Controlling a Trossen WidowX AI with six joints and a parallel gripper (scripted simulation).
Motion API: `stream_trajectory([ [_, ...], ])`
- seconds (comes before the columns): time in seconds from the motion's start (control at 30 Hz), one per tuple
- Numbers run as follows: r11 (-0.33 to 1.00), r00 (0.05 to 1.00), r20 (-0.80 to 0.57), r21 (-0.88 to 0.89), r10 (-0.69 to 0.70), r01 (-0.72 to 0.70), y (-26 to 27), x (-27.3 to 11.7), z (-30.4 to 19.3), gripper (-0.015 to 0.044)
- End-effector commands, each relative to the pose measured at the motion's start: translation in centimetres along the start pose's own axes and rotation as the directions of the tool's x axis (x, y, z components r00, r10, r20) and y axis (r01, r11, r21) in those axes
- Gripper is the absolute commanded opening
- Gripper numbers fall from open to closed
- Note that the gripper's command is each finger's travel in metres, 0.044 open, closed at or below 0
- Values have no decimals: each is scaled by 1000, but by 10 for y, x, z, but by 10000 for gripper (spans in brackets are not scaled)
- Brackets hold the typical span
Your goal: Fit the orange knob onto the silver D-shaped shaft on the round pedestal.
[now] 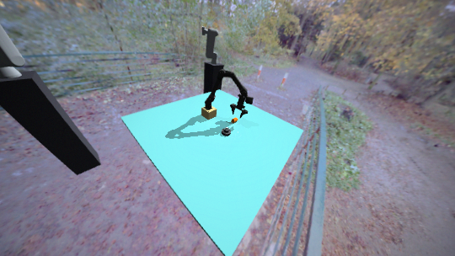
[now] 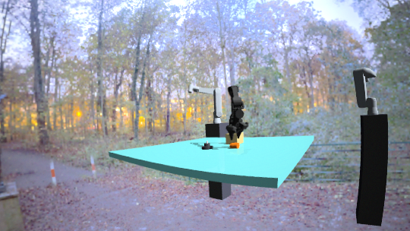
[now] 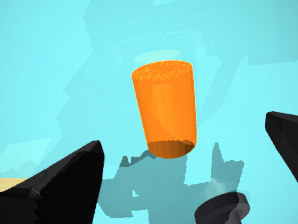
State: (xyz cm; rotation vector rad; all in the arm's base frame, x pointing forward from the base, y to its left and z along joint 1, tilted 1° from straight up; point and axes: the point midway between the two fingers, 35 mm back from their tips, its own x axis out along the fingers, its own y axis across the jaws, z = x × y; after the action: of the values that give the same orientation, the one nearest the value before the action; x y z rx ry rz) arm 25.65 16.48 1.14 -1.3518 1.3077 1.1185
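Note:
The orange knob (image 1: pixel 234 120) (image 2: pixel 234 145) (image 3: pixel 167 107) lies on its side on the turquoise table. In the wrist view one end face is lit and the other is in shade; I cannot make out the hole's flat side. The dark round pedestal (image 1: pixel 226 132) (image 2: pixel 206 147) (image 3: pixel 223 209) stands near the knob, partly cut off at the wrist view's bottom edge. Its silver shaft (image 2: pixel 206 143) points up; its flat side is too small to tell. My gripper (image 1: pixel 238 115) (image 2: pixel 237 137) (image 3: pixel 188 135) is open and empty, pointing down above the knob, with a fingertip to either side in the wrist view.
The arm stands on a wooden block (image 1: pixel 209 113) (image 2: pixel 228 139) on the turquoise table top (image 1: pixel 219 181) (image 2: pixel 250 163). Other arms on black columns (image 1: pixel 50 122) (image 2: pixel 373 167) stand off the table. The arm's shadow falls around the knob and pedestal.

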Motion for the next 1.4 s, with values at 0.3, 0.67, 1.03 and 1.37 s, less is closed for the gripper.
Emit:
stream_trajectory([
  [0.3,1000,1000,-4,-7,15,-16,5,22,3,440],
  [0.67,1000,1000,-4,-7,16,-16,6,40,7,440],
  [1.03,1000,1000,-4,-7,16,-16,7,55,9,440],
  [1.37,1000,1000,-4,-7,16,-16,7,55,9,240],
])
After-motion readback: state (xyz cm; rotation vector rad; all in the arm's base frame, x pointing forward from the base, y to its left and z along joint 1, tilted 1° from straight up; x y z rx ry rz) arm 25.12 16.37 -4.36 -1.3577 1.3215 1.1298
